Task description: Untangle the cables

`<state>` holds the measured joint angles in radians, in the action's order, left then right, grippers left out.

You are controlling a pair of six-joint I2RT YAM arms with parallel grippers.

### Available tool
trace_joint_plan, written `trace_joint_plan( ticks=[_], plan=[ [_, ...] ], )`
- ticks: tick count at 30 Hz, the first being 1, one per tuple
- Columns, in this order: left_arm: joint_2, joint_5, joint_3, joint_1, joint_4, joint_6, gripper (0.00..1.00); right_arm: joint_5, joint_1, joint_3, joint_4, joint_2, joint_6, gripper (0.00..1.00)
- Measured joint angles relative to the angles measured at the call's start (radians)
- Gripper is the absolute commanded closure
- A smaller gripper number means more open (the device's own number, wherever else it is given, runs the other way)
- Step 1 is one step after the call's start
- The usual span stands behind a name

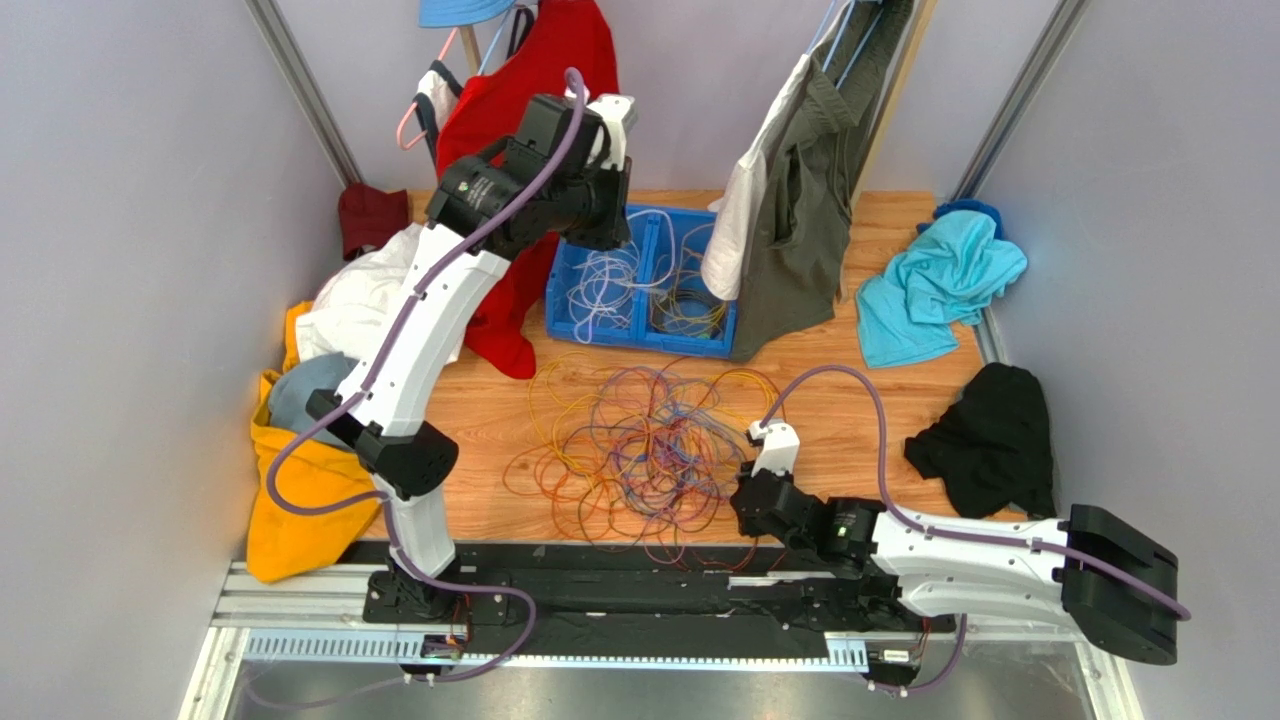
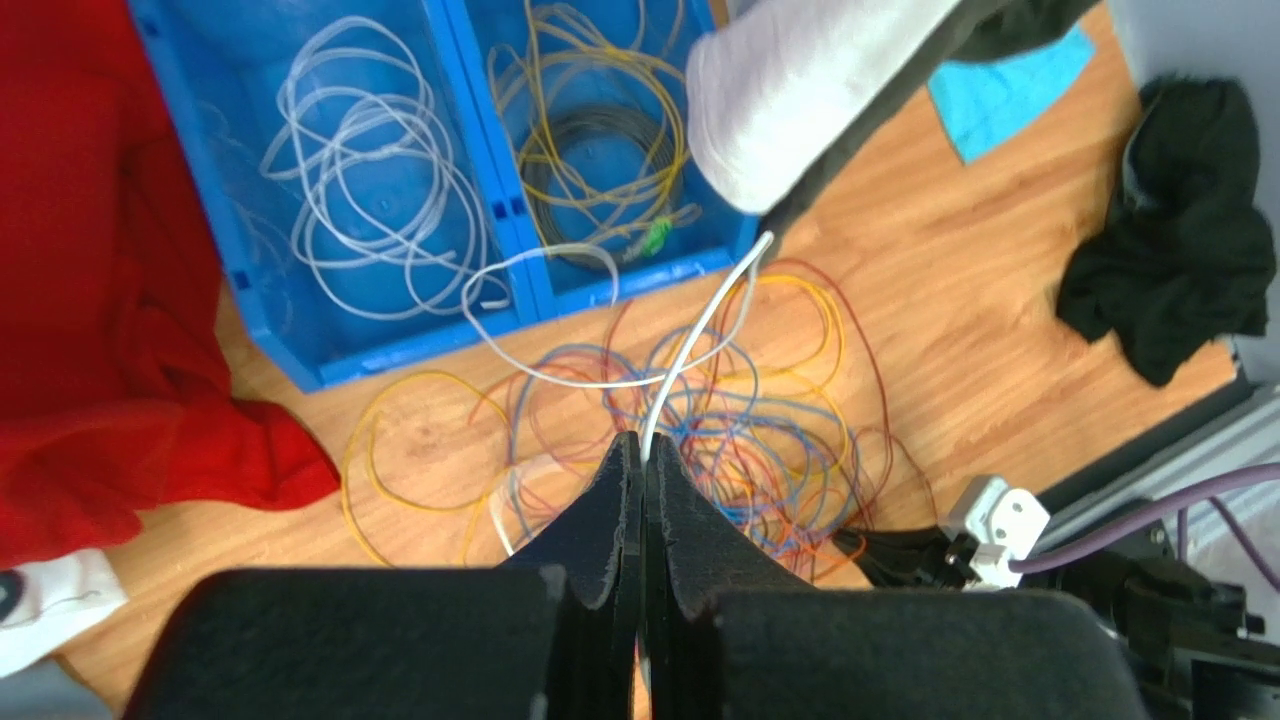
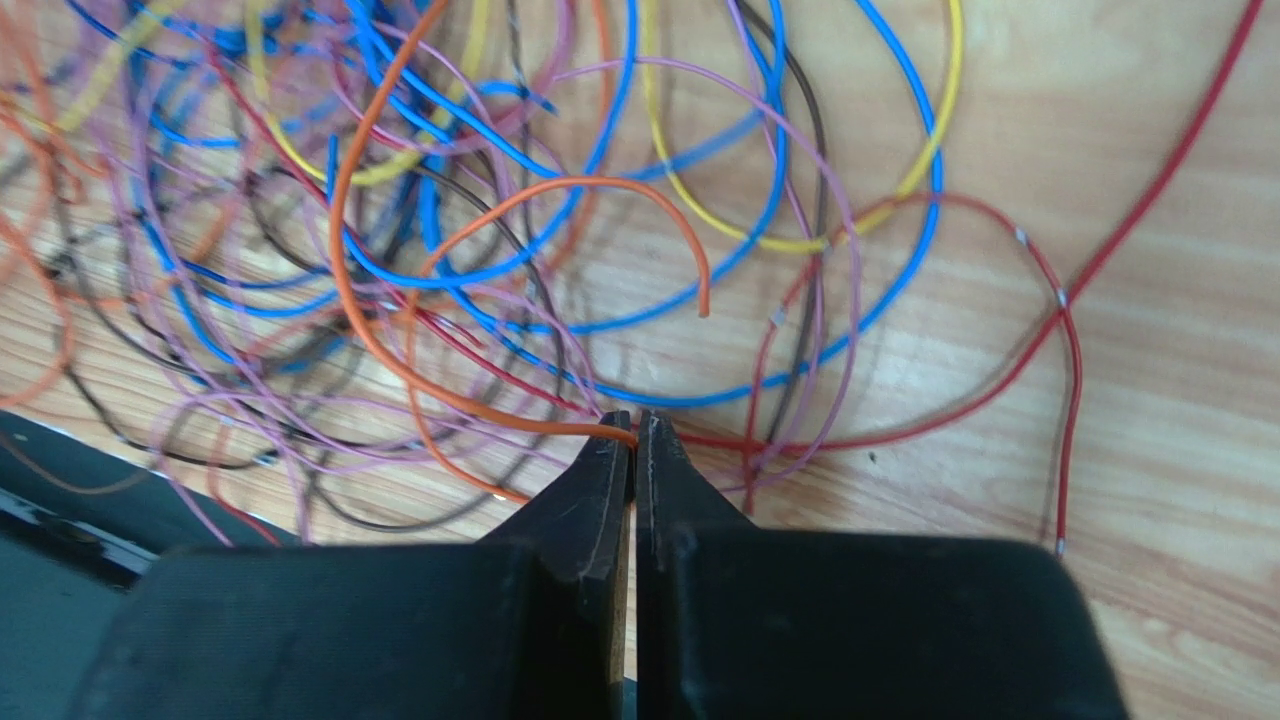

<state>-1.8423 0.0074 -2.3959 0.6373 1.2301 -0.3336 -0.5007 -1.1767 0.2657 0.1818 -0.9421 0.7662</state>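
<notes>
Where the wooden table point(image 1: 879, 413) spread between the walls, the cables point(image 1: 646, 443) sprawled in one many-coloured tangle, just in front of a blue bin point(image 1: 559, 293) holding more loops. High over that bin, the left gripper point(image 2: 643, 450) was pressed together on a white cable point(image 2: 694, 333) trailing down toward the heap. At the tangle's near right edge, the right gripper point(image 3: 634, 428) pinched an orange cable point(image 3: 343, 255) low against the wood.
</notes>
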Motion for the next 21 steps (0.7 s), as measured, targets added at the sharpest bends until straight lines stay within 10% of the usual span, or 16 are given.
trace_joint_plan(
  ticks=[4,7,21],
  plan=[
    [0.018,-0.014,-0.022,-0.021,-0.026,0.0,1.0,0.008,0.0,-0.02,-0.007,0.013,0.021,0.6],
    [0.019,-0.014,-0.034,-0.037,-0.039,0.001,1.0,0.013,0.0,0.003,0.006,0.013,0.017,0.48],
    [-0.127,-0.082,-0.055,-0.173,-0.082,0.051,1.0,0.012,0.0,0.186,0.199,0.221,-0.048,0.48]
  ],
)
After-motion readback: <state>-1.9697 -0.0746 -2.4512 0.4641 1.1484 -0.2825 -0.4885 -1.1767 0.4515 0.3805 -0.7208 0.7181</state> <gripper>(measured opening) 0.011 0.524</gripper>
